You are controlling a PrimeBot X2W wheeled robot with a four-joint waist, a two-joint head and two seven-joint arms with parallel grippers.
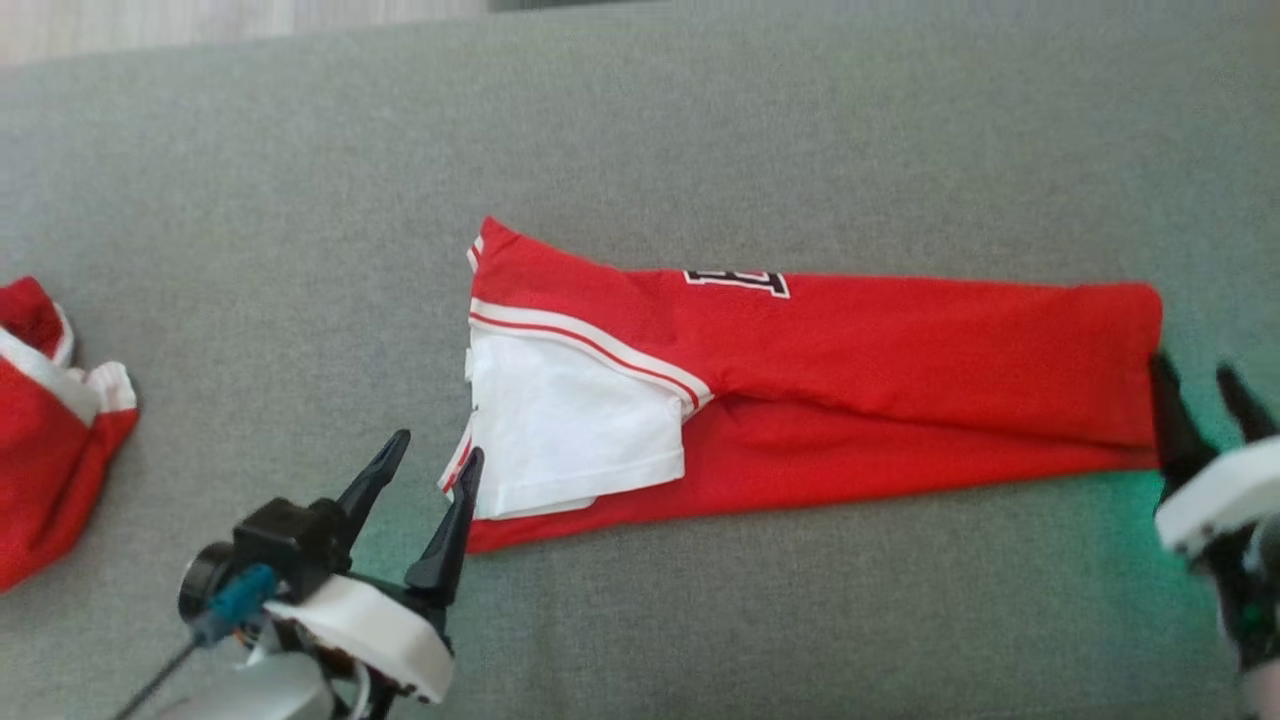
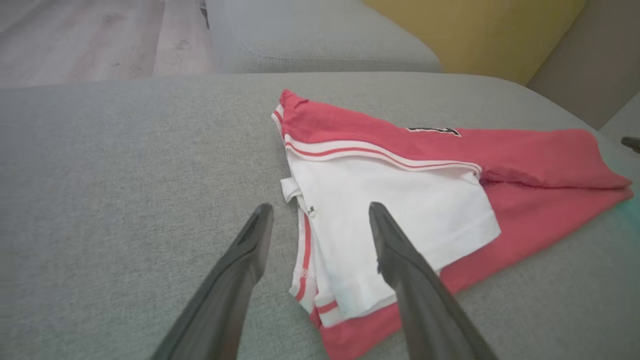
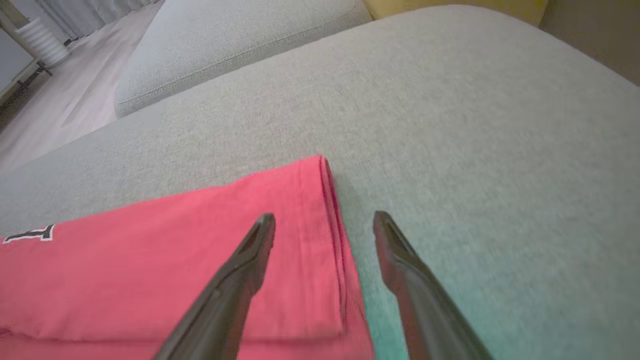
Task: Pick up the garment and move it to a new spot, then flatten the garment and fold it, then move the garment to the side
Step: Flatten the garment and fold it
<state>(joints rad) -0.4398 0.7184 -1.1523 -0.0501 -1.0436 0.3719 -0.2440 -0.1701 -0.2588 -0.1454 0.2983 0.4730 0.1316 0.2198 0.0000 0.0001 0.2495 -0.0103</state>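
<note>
Grey woven sofa cushion (image 1: 700,120) carries the red jersey garment with white sleeve and striped trim (image 1: 850,380), folded into a long strip running from the middle of the head view toward 3 o'clock. At 7 o'clock the left gripper (image 1: 437,447) has its fingers spread and empty just beside the white sleeve end, and at 3 o'clock the right gripper (image 1: 1192,368) stands likewise, fingers apart and holding nothing, at the red hem end. A crumpled red-and-white cloth (image 1: 40,440) lies well apart at 9 o'clock.

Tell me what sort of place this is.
Probably a living room in a home: the red shirt lies on a grey sofa seat, with a wooden floor and what looks like a yellow cushion beyond it.
</note>
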